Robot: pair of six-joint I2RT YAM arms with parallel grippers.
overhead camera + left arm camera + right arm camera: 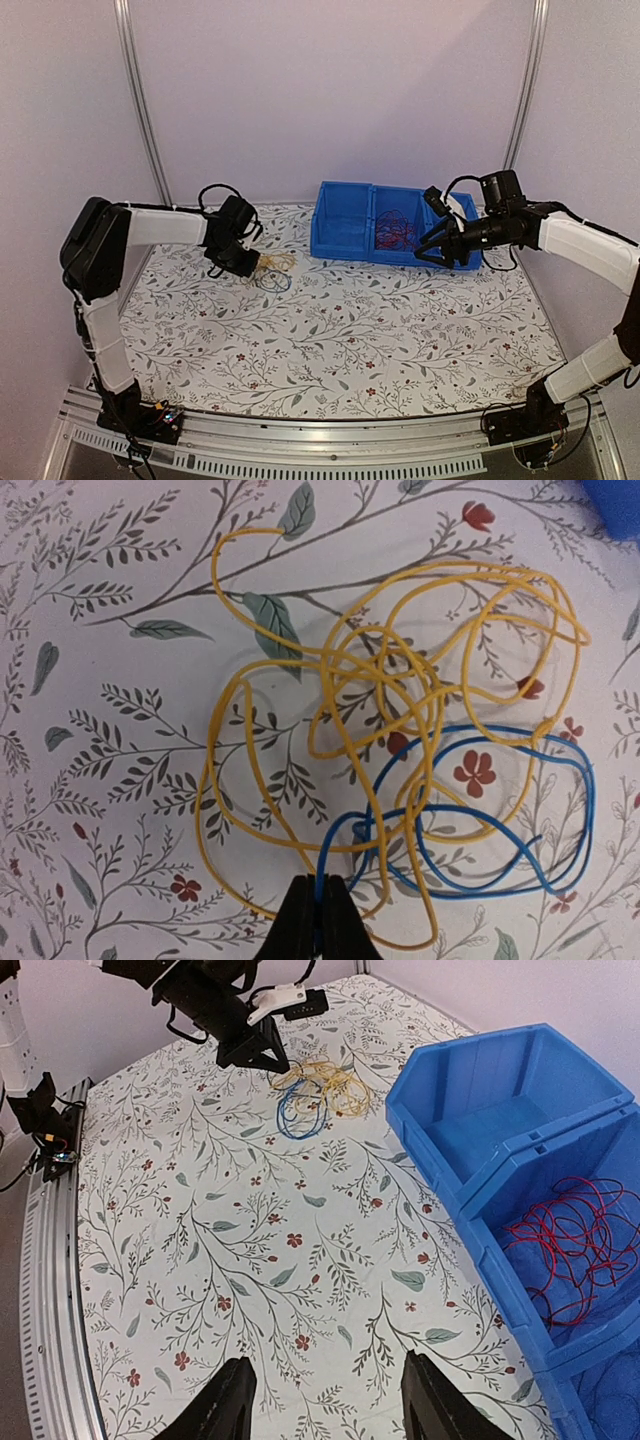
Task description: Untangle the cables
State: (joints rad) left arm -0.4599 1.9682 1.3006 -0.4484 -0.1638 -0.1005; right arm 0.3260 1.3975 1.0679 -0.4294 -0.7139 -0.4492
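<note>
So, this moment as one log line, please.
left fingers: shut on thin blue wire; right fingers: open; red wires: in blue plastic bin

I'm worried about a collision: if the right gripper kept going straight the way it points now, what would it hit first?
Most likely bare tablecloth: the open right gripper aims down at it, well short of the yellow and blue cables and beside the blue bins. Depth is hard to judge.

Left arm (165, 227) stretched forward, left end effector (318, 922) low at surface (350, 340), fingers pinched together on blue cable (588, 810). Right arm (585, 245) reaching inward, right end effector (330, 1405) raised, fingers spread apart, empty.
</note>
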